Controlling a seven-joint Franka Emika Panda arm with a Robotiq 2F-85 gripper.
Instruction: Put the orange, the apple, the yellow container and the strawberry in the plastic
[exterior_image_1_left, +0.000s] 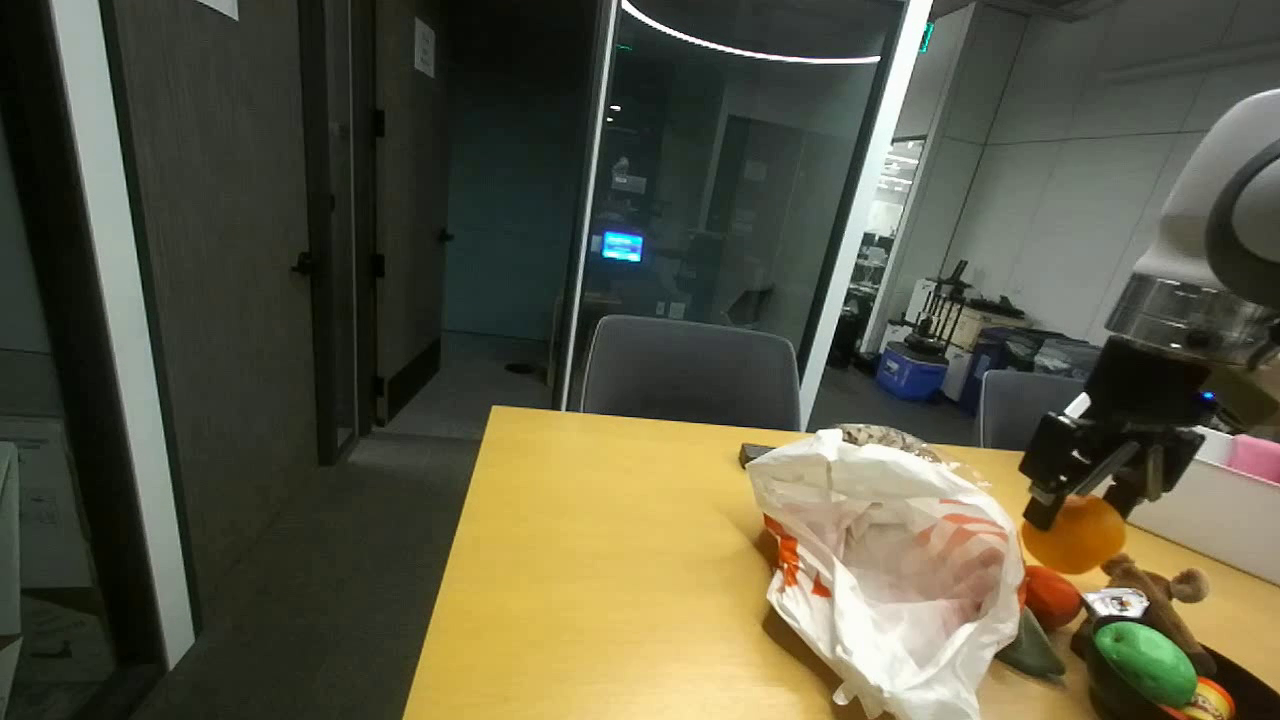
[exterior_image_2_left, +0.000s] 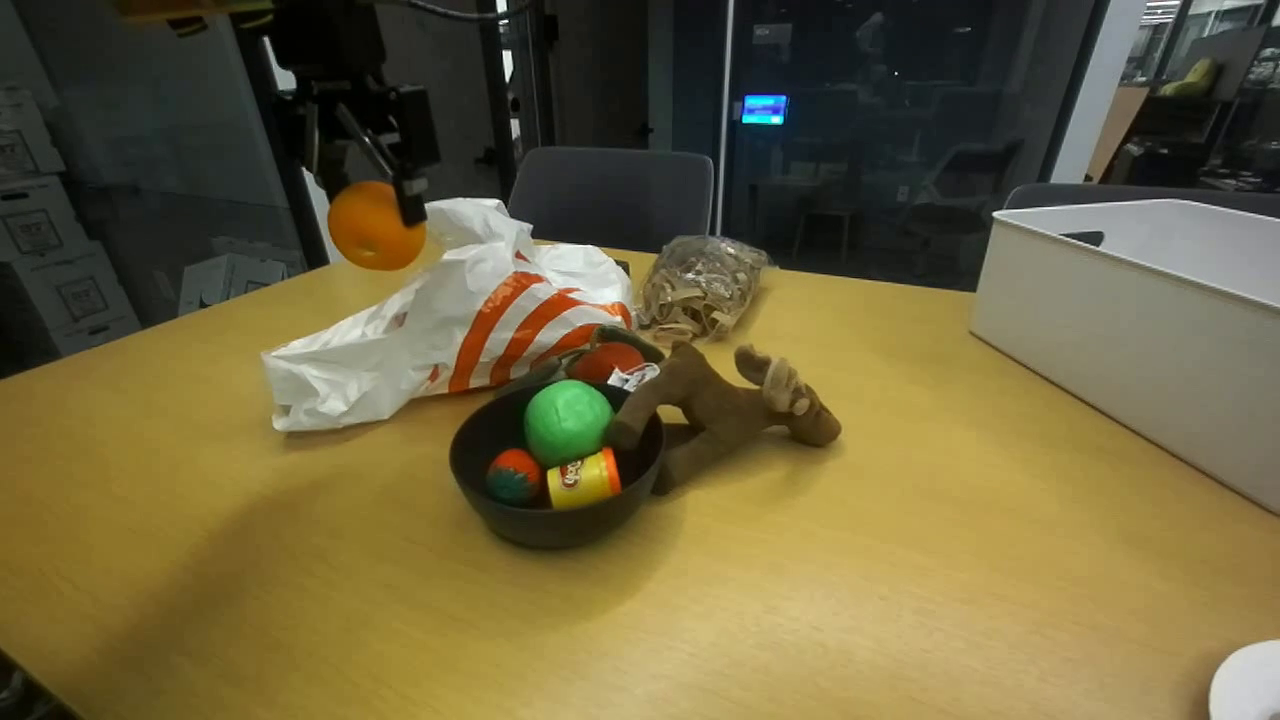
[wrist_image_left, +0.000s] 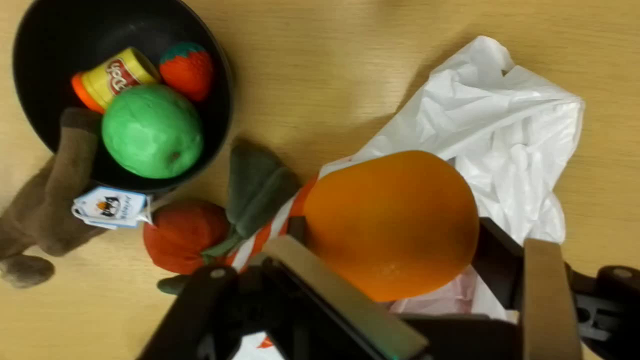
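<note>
Fruit-shaped things number 4: 1 smooth round orange (wrist_image_left: 392, 225), 1 round green apple (wrist_image_left: 151, 131), 1 red green-topped strawberry (wrist_image_left: 189, 74) and 1 red cloth-like ball (wrist_image_left: 186, 234) with dark green leaves. Bags: 2, 1 white plastic bag (exterior_image_2_left: 540, 305) with red-orange stripes and 1 clear plastic bag (exterior_image_2_left: 702, 285) of tan strips. Also 1 yellow cylindrical container (wrist_image_left: 119, 75), 1 round black bowl (exterior_image_2_left: 550, 525), 1 brown plush animal (exterior_image_2_left: 725, 405), 1 white rectangular box (exterior_image_2_left: 1120, 310) and 1 yellowish wooden counter (exterior_image_2_left: 900, 600).
</note>
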